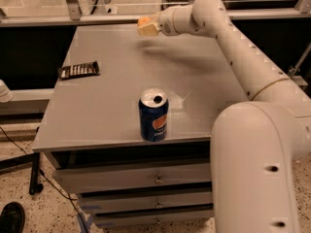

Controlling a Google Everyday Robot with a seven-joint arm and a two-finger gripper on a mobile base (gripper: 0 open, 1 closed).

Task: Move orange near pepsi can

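The orange point(143, 21) is a small round fruit held in my gripper point(147, 27) at the far edge of the grey table point(107, 106). It is a little above the tabletop, with a shadow beneath it. The gripper is shut on the orange, and the fingers hide most of it. The pepsi can point(154, 115) stands upright near the table's front edge, dark blue with a silver opened top. It is far from the gripper, toward the camera. My white arm reaches across from the right.
A flat dark snack bar point(78, 70) lies at the table's left side. Drawers point(146, 178) sit under the tabletop. A glass barrier and metal frame point(73, 4) stand behind the table. A dark shoe point(10, 217) shows on the floor at lower left.
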